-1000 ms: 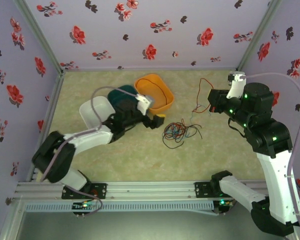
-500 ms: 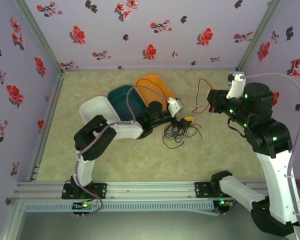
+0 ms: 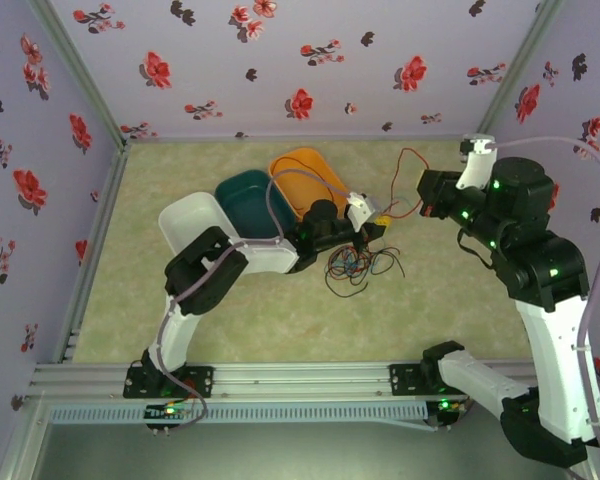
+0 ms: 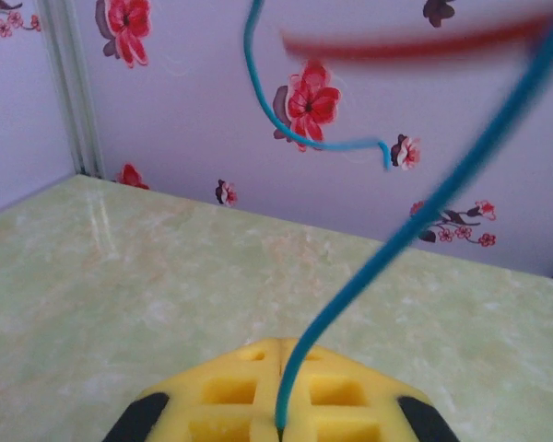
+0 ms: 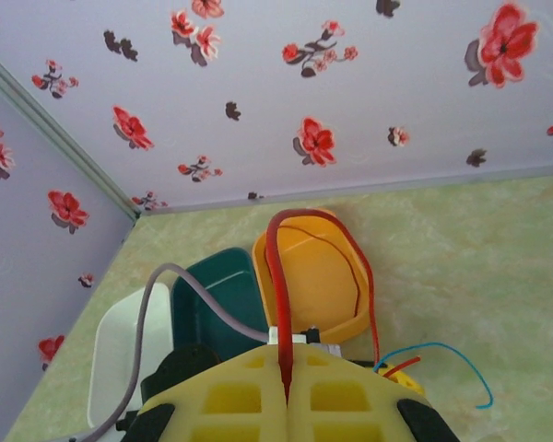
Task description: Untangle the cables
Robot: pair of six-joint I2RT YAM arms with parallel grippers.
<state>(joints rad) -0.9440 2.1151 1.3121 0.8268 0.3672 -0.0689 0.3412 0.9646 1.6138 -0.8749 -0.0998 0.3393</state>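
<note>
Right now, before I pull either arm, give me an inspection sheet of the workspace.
Surface: green marbled table.
Job's things: tangled cable bundle mid-table.
Clutter: white bin, teal bin, orange bin in a row behind the bundle.
Grippers: left gripper shut on blue cable; right gripper shut on red cable.
Cables: grey arm cable loops over the left arm.
Surroundings: floral walls.
</note>
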